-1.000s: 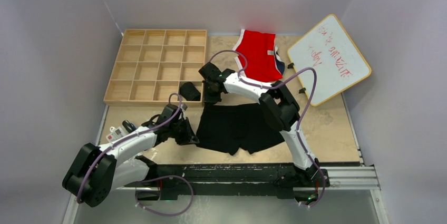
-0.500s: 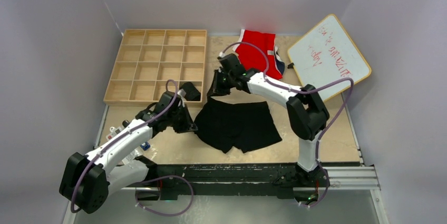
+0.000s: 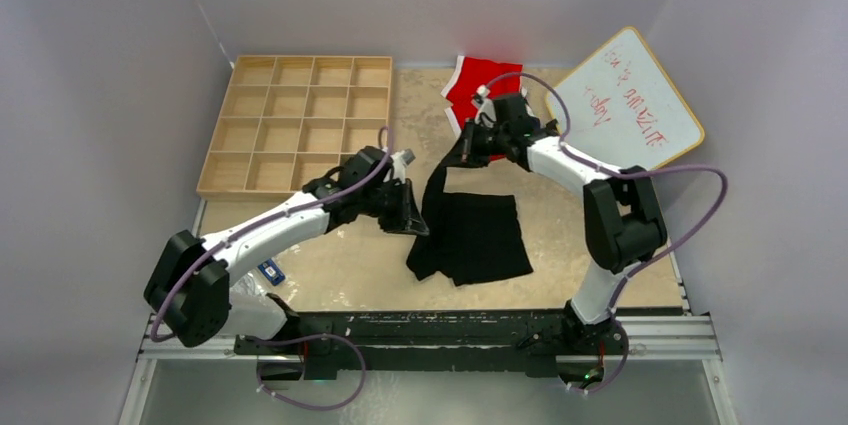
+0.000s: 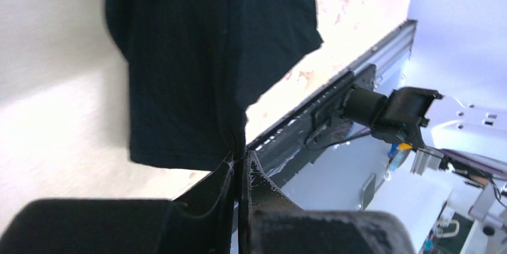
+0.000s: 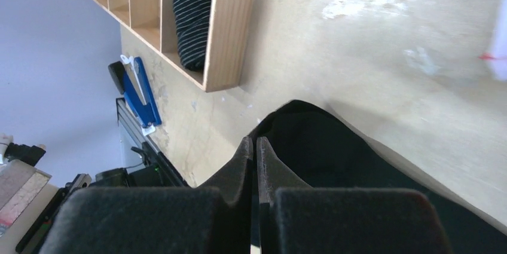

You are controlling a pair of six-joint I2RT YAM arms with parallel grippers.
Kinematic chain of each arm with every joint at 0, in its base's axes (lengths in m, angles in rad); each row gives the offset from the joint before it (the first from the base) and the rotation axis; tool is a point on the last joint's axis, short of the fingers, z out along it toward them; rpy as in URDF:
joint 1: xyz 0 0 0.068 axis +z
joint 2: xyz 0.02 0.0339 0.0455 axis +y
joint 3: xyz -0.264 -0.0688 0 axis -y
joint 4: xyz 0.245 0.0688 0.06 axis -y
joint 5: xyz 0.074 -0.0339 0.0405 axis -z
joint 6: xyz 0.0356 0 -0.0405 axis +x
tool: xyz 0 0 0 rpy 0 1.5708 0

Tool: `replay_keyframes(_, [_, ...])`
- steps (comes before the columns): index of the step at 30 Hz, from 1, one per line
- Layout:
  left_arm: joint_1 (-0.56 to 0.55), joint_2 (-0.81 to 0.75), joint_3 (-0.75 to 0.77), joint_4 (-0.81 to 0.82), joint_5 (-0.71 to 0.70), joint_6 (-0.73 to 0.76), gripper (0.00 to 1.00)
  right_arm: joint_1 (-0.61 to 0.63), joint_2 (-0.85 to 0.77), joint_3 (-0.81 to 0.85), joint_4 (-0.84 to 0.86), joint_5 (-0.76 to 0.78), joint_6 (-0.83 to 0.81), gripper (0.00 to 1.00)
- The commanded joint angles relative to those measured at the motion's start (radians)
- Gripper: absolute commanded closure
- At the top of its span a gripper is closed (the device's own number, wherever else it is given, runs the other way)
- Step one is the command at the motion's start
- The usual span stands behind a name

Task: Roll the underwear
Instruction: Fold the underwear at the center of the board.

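Broadly, the beige surface [image 3: 563, 243] carried everything, with the wooden grid tray [image 3: 296, 188] at its far left and a whiteboard [image 3: 625, 105] with red writing propped at the far right. Between the two arms lay the black underwear [image 3: 485, 240]. Its right part was spread flat near the middle of the surface, and its left edge was lifted clear and drawn into a dark fold running front to back. Red briefs [image 3: 468, 80] with white trim lay behind it at the back of the surface, partly hidden by the right arm. The left pincer [image 3: 418, 228] was closed on the near end of that lifted edge, and its wrist view showed cloth pinched between the meeting tips. The right pincer [image 3: 462, 152] was closed on the far end of the same edge, with black cloth bunched at its tips. Seen from the right wrist, the striped black underwear [image 5: 191, 21] sat tucked in the tray's corner compartment, and a small blue clip [image 5: 136, 95] lay on the surface near that corner
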Motion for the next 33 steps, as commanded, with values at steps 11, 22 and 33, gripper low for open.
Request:
replay_keyframes(11, [-0.245,0.344,0.332,0.184,0.13,-0.099,1.0,-0.251,-0.219,-0.199,-0.135,-0.004,-0.292,1.0])
replay_keyframes(22, [-0.319,0.512,0.46,0.189,0.116,-0.094,1.0,-0.299,-0.274,-0.295,-0.196,0.243,-0.294,1.0])
replay_keyframes(33, [-0.344,0.625,0.534,0.22,0.181,-0.101,1.0,-0.318,-0.246,-0.258,-0.22,0.307,-0.312,1.0])
